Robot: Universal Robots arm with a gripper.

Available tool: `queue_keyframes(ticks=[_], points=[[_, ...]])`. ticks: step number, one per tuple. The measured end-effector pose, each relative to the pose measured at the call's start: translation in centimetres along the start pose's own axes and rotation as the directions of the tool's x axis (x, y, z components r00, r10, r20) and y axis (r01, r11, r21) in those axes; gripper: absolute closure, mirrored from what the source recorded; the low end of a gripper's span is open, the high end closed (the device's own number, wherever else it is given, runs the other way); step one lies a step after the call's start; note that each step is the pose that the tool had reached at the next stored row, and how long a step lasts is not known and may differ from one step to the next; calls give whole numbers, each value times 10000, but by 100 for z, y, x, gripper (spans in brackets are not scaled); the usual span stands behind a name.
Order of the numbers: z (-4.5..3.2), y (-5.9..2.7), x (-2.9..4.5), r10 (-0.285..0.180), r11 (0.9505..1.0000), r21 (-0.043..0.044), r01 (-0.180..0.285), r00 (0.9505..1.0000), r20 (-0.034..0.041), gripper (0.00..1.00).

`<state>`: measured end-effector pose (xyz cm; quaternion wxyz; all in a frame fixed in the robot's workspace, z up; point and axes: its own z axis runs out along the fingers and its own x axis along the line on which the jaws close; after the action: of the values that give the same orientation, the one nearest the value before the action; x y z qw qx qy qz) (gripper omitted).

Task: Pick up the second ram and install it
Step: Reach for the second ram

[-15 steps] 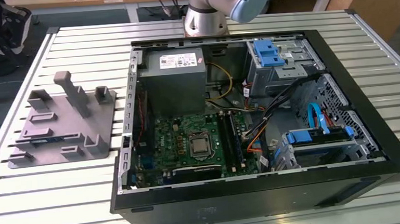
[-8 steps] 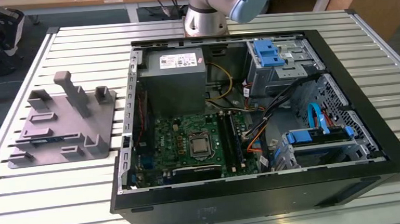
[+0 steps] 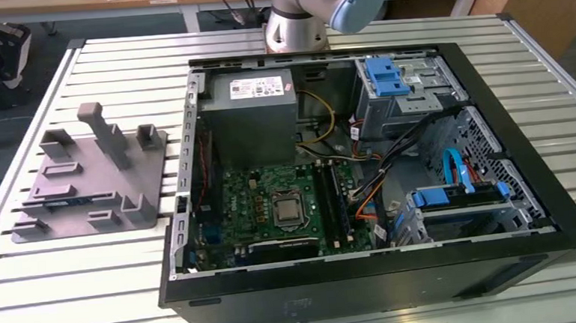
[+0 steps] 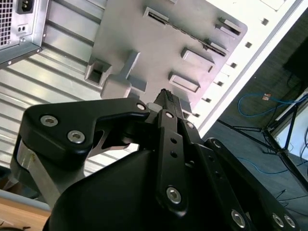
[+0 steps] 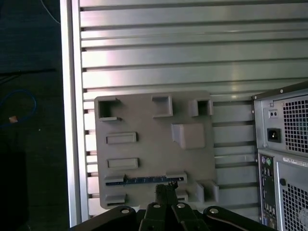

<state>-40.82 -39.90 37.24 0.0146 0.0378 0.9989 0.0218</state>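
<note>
The second ram [image 5: 144,180] is a thin blue-green stick lying on edge in a slot along one side of the grey holder plate [image 5: 144,120]. In the exterior view it shows as a short blue strip [image 3: 70,199] on the plate [image 3: 89,189], at the exterior view's left. My gripper [image 5: 166,189] hangs well above the plate, near the ram's end. Its black fingertips are pressed together with nothing between them. In the second wrist view the gripper [image 4: 168,98] points down at the plate [image 4: 159,43].
An open computer case [image 3: 375,276] lies on the slatted metal table, with the green motherboard [image 3: 281,207] and its long black slots [image 3: 335,196] inside. The case's rear [image 5: 284,159] stands close beside the plate. The table's edge [image 5: 72,120] runs along the plate's other side.
</note>
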Motion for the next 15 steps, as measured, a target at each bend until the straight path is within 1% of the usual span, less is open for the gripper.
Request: queue_keyframes(ticks=[15], points=[[269,-44,87,0,10000,0,0,10000,-1,90]])
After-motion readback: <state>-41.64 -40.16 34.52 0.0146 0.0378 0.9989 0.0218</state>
